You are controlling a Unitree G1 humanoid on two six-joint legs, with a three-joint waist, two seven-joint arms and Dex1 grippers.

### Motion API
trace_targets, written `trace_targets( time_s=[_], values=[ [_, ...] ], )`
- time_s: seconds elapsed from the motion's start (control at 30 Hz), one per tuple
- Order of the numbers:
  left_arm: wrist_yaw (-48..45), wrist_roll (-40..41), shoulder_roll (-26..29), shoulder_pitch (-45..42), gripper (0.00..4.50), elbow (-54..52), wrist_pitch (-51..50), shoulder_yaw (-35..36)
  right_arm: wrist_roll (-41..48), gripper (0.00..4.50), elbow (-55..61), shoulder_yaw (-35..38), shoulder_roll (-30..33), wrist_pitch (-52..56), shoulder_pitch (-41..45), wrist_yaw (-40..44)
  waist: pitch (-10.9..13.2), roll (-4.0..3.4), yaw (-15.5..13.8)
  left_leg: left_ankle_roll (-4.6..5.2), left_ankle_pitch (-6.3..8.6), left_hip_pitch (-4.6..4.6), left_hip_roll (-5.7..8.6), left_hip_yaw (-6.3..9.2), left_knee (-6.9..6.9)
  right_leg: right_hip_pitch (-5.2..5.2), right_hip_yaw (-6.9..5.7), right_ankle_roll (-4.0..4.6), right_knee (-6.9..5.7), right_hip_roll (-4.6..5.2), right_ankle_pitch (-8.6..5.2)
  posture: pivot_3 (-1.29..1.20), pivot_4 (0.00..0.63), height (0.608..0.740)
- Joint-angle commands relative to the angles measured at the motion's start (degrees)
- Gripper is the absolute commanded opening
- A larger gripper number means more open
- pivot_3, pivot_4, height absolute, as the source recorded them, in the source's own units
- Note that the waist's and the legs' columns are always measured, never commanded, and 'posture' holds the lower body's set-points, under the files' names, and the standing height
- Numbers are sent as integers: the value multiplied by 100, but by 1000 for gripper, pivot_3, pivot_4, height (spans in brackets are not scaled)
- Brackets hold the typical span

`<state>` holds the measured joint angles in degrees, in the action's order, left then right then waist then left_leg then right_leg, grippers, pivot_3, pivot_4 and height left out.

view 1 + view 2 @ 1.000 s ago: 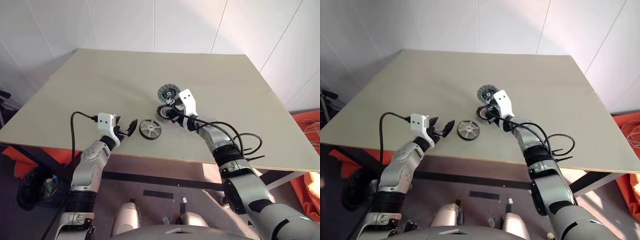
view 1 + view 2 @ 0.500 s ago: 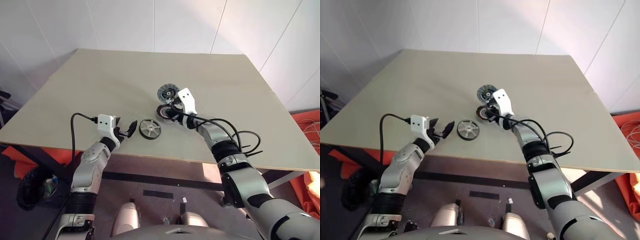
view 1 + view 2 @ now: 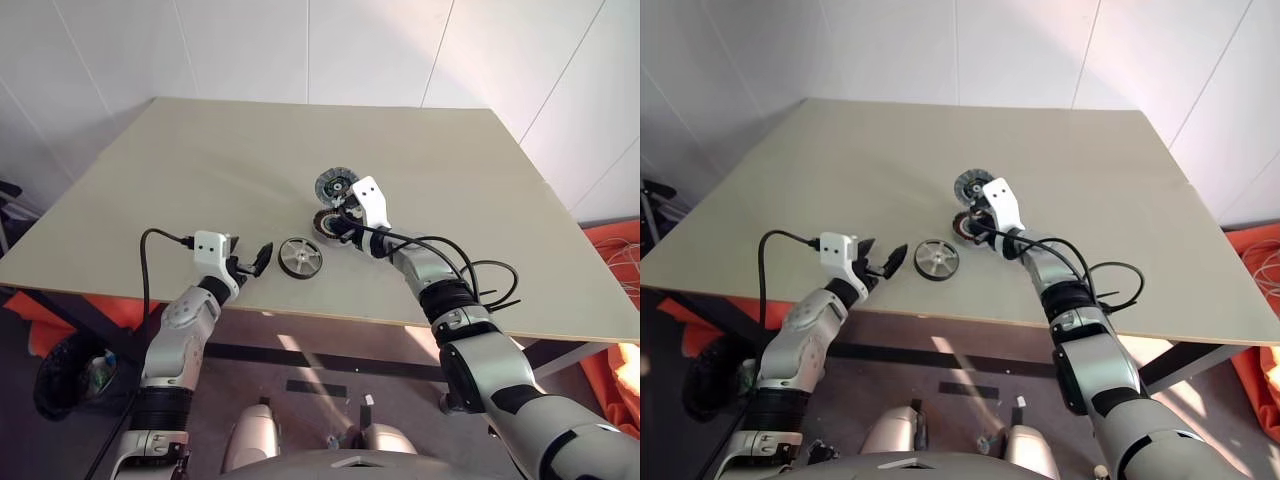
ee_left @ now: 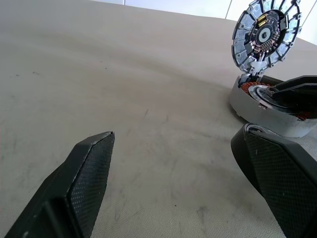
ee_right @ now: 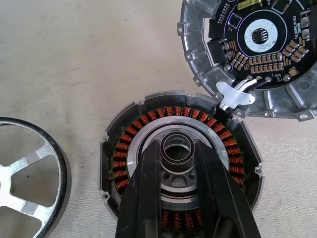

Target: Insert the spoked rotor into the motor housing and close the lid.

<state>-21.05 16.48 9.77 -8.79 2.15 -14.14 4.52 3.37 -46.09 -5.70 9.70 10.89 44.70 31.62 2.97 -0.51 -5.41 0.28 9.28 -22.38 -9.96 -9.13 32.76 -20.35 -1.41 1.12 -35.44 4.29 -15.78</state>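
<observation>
R fingers (image 5: 181,198) nearly together over the motor housing (image 5: 124,148) hub, prob steadying it; lid (image 5: 257,44) hinged open just beyond. Spoked rotor (image 3: 300,257) flat on desk (image 3: 200,180) just right of spread L fingers (image 3: 259,258), awaiting pickup

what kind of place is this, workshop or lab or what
Probably a robot test room or lab rather than a working workshop: a plain beige table against white panelled walls, carrying only an opened motor housing, its lid and a spoked rotor. Orange material lies beside the table.
</observation>
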Motion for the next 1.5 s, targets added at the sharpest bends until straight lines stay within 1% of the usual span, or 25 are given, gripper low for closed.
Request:
trace_targets(
  time_s=[0.03,0.27,0.57,0.77,0.8,1.07,1.27,1.4,1.43,1.5],
  values=[
    [-12,-34,33,-55,4500,-170,125,0,9,664,214,83,18,-51,130,30,0,0,0,0,0,0,0,0,0,0,0,0,0,0,0,0,0,740],
    [-30,-54,48,-75,4500,-154,133,-13,34,664,233,92,21,-74,97,89,0,0,0,0,0,0,0,0,0,-1,0,0,0,0,0,0,0,740],
    [-35,-49,65,-54,4500,-188,115,-7,-114,664,286,48,22,-275,64,-58,0,0,1,0,0,-1,0,0,0,-2,0,0,0,0,0,0,0,740],
    [-27,-55,66,-54,4500,-199,111,-16,-14,664,307,103,21,-183,44,171,0,0,1,0,0,-3,0,0,0,-3,0,0,0,0,0,0,0,740],
    [-28,-56,67,-54,4500,-201,111,-15,-5,1387,326,101,24,-163,33,211,0,0,1,0,0,-3,0,0,0,-4,0,0,0,0,0,0,0,740],
    [-38,-50,83,-83,4500,-176,99,-11,-122,4036,429,84,28,-338,-22,84,0,0,0,0,0,-5,0,0,0,-6,0,0,0,0,0,0,0,740],
    [-47,-48,90,-102,4500,-160,95,-9,36,4036,510,210,2,-440,15,123,0,0,0,0,0,-6,0,0,0,-7,0,0,0,0,0,0,0,740],
    [-41,-54,91,-109,4500,-157,93,-12,95,3172,551,248,-68,-368,29,191,0,0,4,0,0,-6,-1,0,0,-7,0,0,0,0,0,0,0,740],
    [-40,-55,91,-109,4500,-157,93,-12,94,2760,563,243,-71,-364,21,210,0,0,4,0,0,-7,-1,0,0,-8,0,0,0,0,0,0,0,740],
    [-28,-61,89,-104,4500,-163,95,-12,71,2084,563,236,-91,-361,13,191,1,0,5,0,0,-8,-1,0,0,-9,0,0,0,0,0,0,0,740]
  ],
)
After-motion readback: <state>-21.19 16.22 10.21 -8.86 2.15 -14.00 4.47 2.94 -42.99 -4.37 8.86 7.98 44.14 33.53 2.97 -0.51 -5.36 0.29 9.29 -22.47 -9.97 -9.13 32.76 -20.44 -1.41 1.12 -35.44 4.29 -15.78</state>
